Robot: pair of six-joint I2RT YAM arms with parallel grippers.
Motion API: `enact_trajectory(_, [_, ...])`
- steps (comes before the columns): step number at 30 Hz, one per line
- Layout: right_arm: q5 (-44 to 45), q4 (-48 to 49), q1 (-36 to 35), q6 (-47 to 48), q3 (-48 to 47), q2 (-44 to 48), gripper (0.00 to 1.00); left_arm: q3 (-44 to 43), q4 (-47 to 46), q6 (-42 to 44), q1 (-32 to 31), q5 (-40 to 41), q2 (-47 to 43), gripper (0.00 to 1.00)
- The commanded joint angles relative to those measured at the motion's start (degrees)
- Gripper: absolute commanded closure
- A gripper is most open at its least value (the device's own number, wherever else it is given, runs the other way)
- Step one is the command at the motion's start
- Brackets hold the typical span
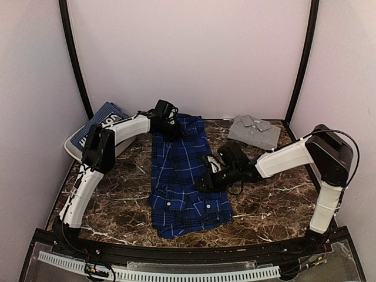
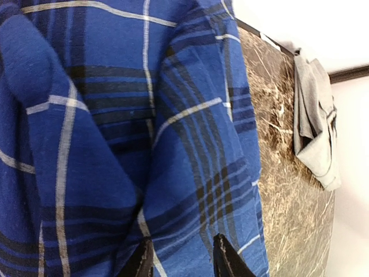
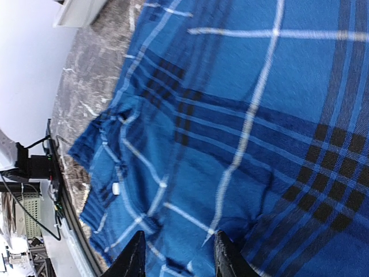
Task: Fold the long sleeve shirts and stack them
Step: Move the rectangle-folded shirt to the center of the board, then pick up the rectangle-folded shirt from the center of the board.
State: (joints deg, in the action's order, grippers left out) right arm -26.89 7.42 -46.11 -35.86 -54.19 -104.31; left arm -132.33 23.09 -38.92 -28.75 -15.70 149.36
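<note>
Your table (image 1: 270, 205) is dark brown marble veined in white. Down its middle lies the blue and black plaid shirt (image 1: 179, 176), spread long from the far edge toward the near one (its near end is rumpled). The grey shirt (image 1: 254, 130) sits folded at the far right corner, well apart. At the far left a white bin (image 1: 76, 147) rests tilted, with blue checked cloth (image 1: 106, 113) in it.

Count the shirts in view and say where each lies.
2. The plaid shirt lies spread at the centre of the table; the grey shirt sits folded at the back right. The blue cloth in the left bin may be another.
</note>
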Motion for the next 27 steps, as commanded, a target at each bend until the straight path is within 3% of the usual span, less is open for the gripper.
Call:
enact_trajectory(1, [0.58, 4.63, -0.35, -1.61, 1.15, -4.88, 0.63, -0.29, 3.24, 2.87, -1.45, -2.2, -4.97, 0.64])
enact_trajectory(9, [1.76, 3.24, -0.39, -2.19, 0.28, -3.03, 0.64, 16.69, -0.36, 3.16, -3.73, -2.64, -23.6, 0.62])
enact_trajectory(17, [5.53, -2.18, -0.36, -0.25, 1.41, 7.73, 0.62, 51.3, -12.09, -0.86, -5.14, -1.98, -46.81, 0.62])
enact_trajectory(27, [10.03, -8.79, 0.68, -0.27, 10.57, 20.29, 0.6, 82.63, -11.58, -8.03, -5.0, 7.6, -70.79, 0.62])
